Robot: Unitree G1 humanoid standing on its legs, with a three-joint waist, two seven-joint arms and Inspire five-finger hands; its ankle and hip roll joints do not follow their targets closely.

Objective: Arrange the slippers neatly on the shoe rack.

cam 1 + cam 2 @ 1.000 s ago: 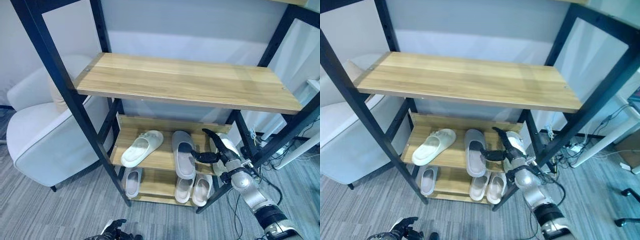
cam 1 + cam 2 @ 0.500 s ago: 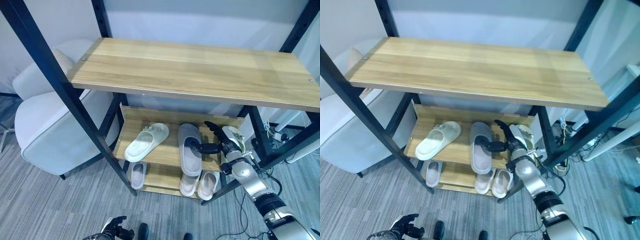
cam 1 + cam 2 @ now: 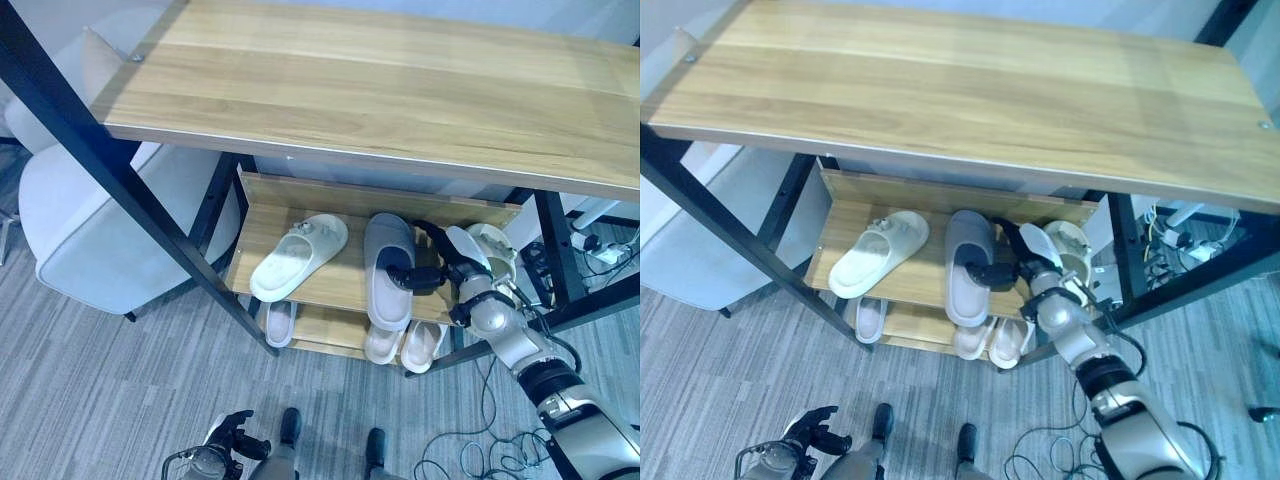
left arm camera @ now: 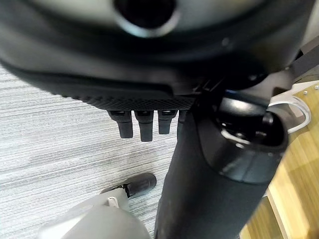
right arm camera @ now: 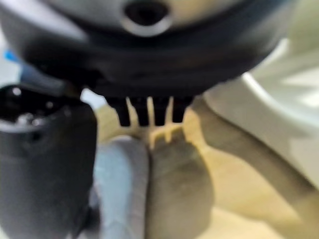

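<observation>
A grey slipper lies on the middle shelf of the shoe rack, toe to the back. My right hand is at its right side, thumb hooked into its opening and fingers still open beside the upper. The right wrist view has the grey slipper just past the fingers. A white slipper lies slanted to the left of the grey one. Another white slipper sits at the shelf's right end behind my hand. My left hand hangs low near the floor, fingers relaxed.
A broad wooden top shelf overhangs the middle one. Several pale slippers stand on the bottom shelf. Black frame posts flank the rack. A light armchair stands to the left on grey carpet.
The camera has moved closer and looks down more steeply. My right hand stays at the grey slipper's side, and the slipper keeps its place beside the white one.
</observation>
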